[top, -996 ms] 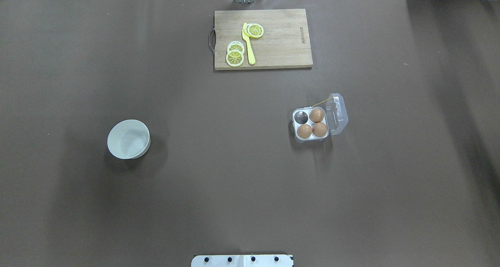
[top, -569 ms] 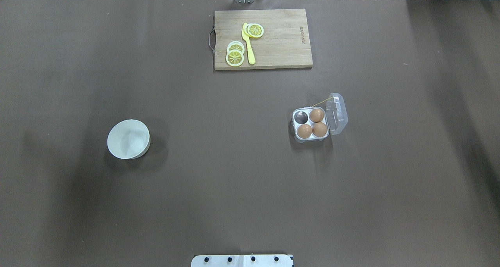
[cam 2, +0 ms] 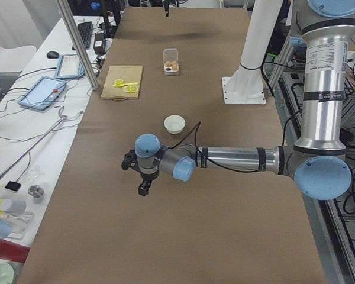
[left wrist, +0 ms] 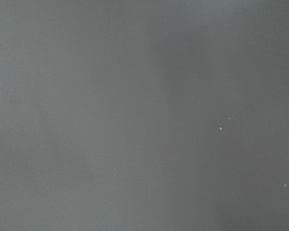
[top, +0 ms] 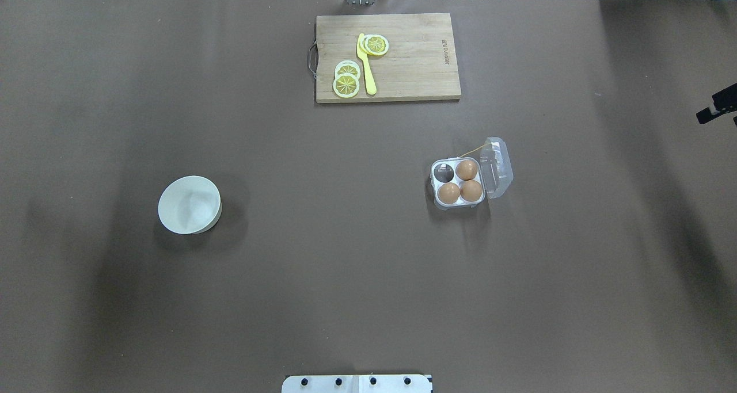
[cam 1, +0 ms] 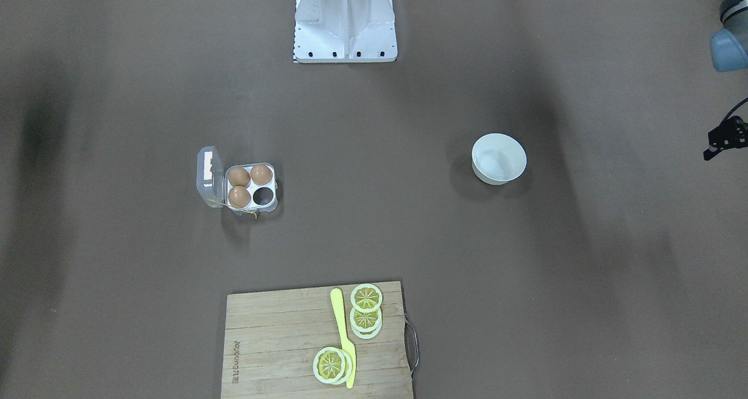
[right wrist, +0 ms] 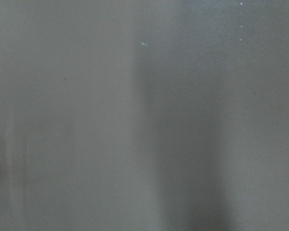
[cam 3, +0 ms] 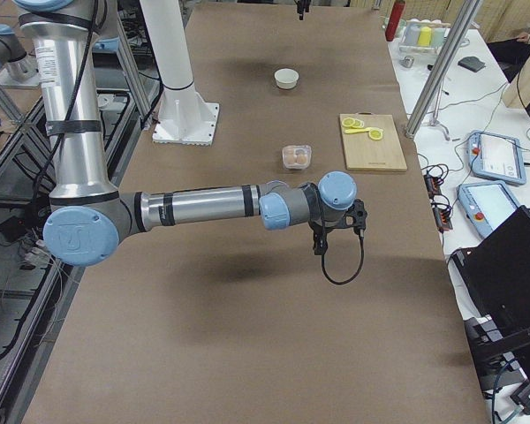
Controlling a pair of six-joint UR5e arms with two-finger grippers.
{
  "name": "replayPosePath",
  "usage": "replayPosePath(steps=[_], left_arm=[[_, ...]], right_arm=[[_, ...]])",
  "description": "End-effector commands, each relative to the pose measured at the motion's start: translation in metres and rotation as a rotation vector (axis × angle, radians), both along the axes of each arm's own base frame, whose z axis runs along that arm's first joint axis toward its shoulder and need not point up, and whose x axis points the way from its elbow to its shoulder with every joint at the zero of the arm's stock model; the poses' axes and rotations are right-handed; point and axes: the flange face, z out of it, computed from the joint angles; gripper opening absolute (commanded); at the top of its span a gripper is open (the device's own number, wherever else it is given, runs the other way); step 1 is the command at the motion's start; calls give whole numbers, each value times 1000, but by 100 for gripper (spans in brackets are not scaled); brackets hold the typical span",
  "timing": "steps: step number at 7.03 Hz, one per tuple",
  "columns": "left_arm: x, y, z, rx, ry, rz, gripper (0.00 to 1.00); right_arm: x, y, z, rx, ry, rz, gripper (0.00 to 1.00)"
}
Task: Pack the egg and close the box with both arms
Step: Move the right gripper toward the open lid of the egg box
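Note:
The clear box point(top: 435, 193) stands right of the table's middle, its lid point(top: 498, 167) hinged open to the right. Three brown eggs point(top: 466, 170) fill three cups, and the far-left cup point(top: 443, 174) is empty. The front view shows the same box point(cam 1: 276, 187) and eggs point(cam 1: 238, 177). Only a black tip of my right gripper point(top: 715, 110) pokes in at the right edge, far from the box. My left gripper point(cam 1: 723, 141) shows as a black piece at that view's right edge, beyond the bowl. Both are open. Both wrist views show only bare table.
A round white bowl point(top: 190, 204) sits left of centre and looks empty. At the far edge lies a wooden cutting board point(top: 414, 59) with lemon slices point(top: 346, 85) and a yellow knife point(top: 366, 65). The white stand's base point(top: 357, 384) is at the near edge.
The black tip of the right arm has come into the overhead view at the right edge, where nothing showed before. Box, eggs and bowl have not moved.

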Motion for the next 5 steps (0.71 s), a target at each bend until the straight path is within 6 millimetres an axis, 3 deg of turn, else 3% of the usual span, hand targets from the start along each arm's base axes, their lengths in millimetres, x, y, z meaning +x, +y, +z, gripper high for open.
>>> replayPosePath(steps=[1,2,5], left_arm=[[-10,7,4,-23,46,-4,97],[-13,16,10,-26,48,-3,97],[-39,11,-17,-24,170,-34,97]], right_arm=[[-20,1,-15,31,-71,-46,100],[-27,3,-21,25,-125,-71,100],[-54,9,-29,75,-147,-121,99]])
